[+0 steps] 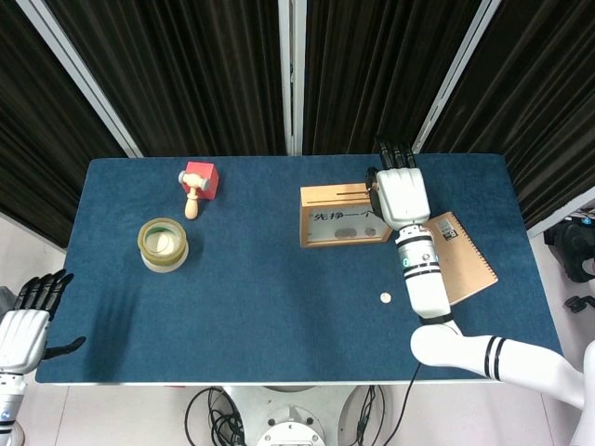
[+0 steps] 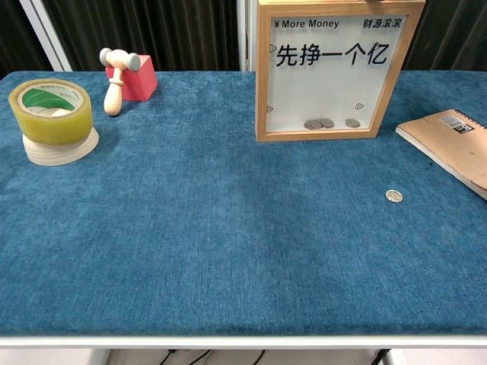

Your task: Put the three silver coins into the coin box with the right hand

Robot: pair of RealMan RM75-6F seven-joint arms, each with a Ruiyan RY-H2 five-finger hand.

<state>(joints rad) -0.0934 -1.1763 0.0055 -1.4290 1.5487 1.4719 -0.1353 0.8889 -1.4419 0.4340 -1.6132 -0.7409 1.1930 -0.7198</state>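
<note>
**Right hand over the coin box, one coin on the cloth**

Off the table's (image 1: pixel 279 279) front-left corner, the left hand (image 1: pixel 26 325) hangs beside the edge, holding nothing, its dark fingers (image 1: pixel 42 290) straight and slightly apart, the thumb out to the side. It shows only in the head view.

On the blue cloth near the left edge sits a tape roll (image 2: pixel 50 112), yellowish with a green core, stacked on a paler roll (image 2: pixel 61 148). Toward the back edge, a little right of the tape, a red block (image 2: pixel 137 78) stands with a small wooden mallet (image 2: pixel 116 84) upright just in front of it, touching or nearly so.

Right of centre, toward the back edge, the coin box (image 2: pixel 338 68) stands upright: a wooden frame with a clear front printed "More Money" and Chinese characters. Three coins (image 2: pixel 326 122) lie at the bottom inside, two overlapping and one a little to their right.

Over the box's right end, in the head view, the right hand (image 1: pixel 400 190) is seen back upward, its dark fingers (image 1: pixel 394 153) side by side and pointing toward the back edge. Whether it holds anything cannot be told, for the palm side is hidden.

In front of the box's right end, well apart from it, a single coin (image 2: pixel 393 196) lies flat on the cloth. Near the right edge a tan notebook (image 2: pixel 456 141) lies flat at an angle, the right forearm crossing its left side in the head view.
</note>
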